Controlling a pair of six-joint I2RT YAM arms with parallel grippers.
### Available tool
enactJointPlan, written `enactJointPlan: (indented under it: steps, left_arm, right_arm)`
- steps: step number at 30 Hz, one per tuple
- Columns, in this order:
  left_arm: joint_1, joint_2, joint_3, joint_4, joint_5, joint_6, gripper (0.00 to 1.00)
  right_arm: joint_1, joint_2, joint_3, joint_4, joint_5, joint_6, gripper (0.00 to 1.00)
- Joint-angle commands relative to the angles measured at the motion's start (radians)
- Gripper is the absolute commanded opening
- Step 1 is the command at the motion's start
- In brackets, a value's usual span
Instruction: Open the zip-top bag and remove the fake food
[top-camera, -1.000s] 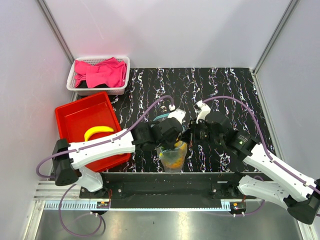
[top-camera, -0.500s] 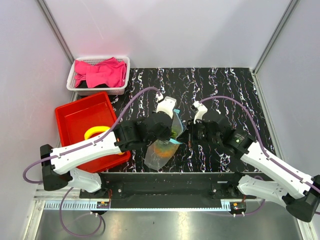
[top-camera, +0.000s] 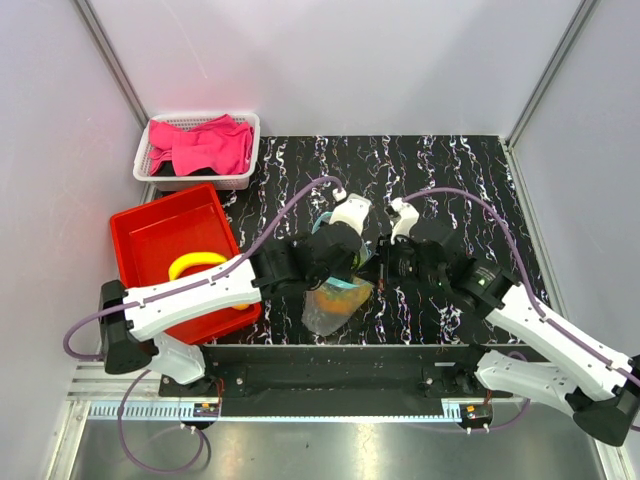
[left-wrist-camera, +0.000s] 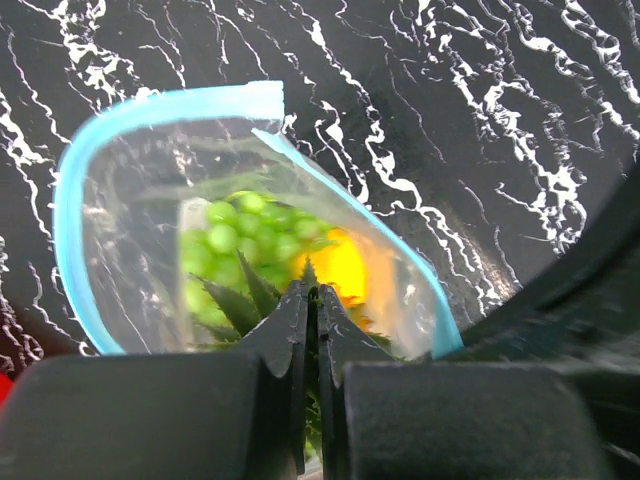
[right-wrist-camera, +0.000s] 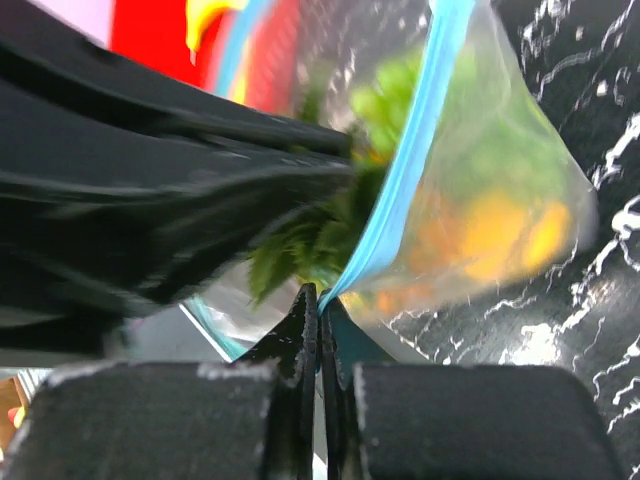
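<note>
The zip-top bag hangs between my two grippers above the black marbled table, its mouth open. In the left wrist view its blue zip strip forms a loop around the fake food: bumpy green pieces and a yellow-orange piece. My left gripper reaches into the mouth and is shut on a green spiky-leaved piece. My right gripper is shut on the bag's blue zip strip; orange pieces show through the plastic. In the top view the left gripper and right gripper nearly meet.
A red bin at the left holds a yellow curved toy. A white basket with pink cloth stands at the back left. Grey walls enclose the table on three sides.
The left gripper swung left and tilted the bag half a second ago, then came back right toward the right gripper. The bag now hangs a little left of where it hung a second ago.
</note>
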Motion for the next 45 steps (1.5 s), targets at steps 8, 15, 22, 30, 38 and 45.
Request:
enactJointPlan:
  steps: [8,15,22,30,38,45]
  left_arm:
    - [0.009,0.018,0.086,0.096,-0.033,0.124,0.00]
    - [0.011,0.038,0.210,0.087,-0.080,0.217,0.00]
    - [0.011,0.092,0.290,0.070,-0.040,0.233,0.00]
    - [0.011,-0.026,0.308,0.080,-0.111,0.211,0.00]
    - [0.022,-0.162,0.437,0.047,-0.068,0.287,0.00]
    - [0.106,-0.384,0.309,-0.034,-0.174,0.274,0.00]
  right_arm:
    - [0.001,-0.043,0.081,-0.048,0.077,-0.057,0.00]
    - [0.001,-0.029,0.011,-0.037,0.059,-0.044,0.00]
    - [0.001,-0.052,0.031,-0.037,0.065,-0.049,0.00]
    - [0.001,-0.049,-0.012,-0.039,0.088,-0.051,0.00]
    - [0.001,-0.049,-0.037,-0.031,0.091,-0.044,0.00]
    - [0.001,-0.052,-0.032,-0.031,0.088,-0.051,0.00]
